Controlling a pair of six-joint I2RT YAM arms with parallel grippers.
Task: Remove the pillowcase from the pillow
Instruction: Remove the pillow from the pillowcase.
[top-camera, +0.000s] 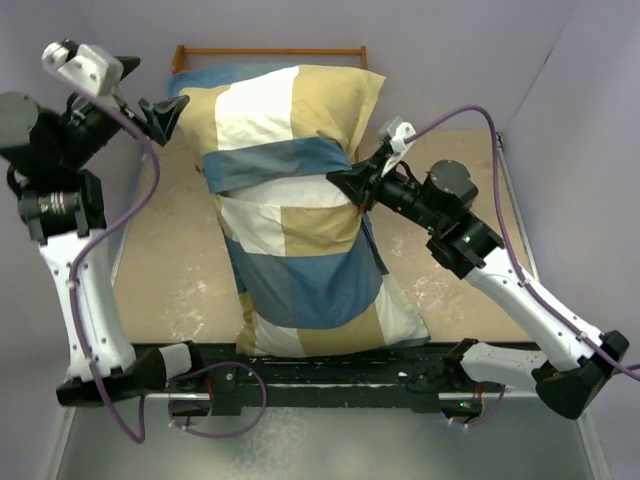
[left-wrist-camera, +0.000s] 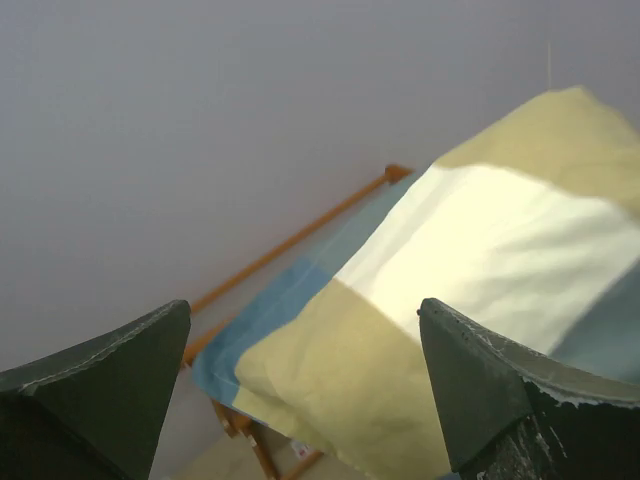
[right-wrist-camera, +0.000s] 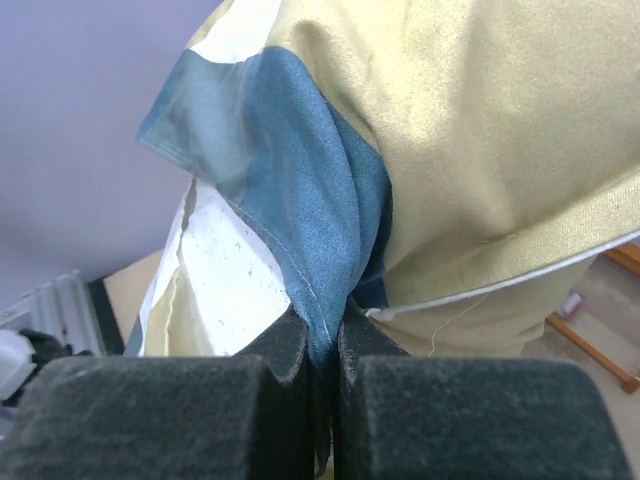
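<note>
Tan table (top-camera: 170, 260) w/ pillowcase (top-camera: 300, 200) propped up on it; wood rail (top-camera: 270, 50) at far edge.

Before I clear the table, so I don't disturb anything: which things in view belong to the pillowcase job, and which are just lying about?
Job:
pillowcase
pillow, mostly hidden inside it
right hand, shut on the pillowcase
left hand, open, holding nothing

Lying about:
wooden rack behind the pillow

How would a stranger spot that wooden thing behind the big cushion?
Find the tan tabletop and the plump tan, cream and blue fabric cover propped up on it. Just beyond its far end stands a thin orange wooden rail. It alone is hard, bare wood.
</note>
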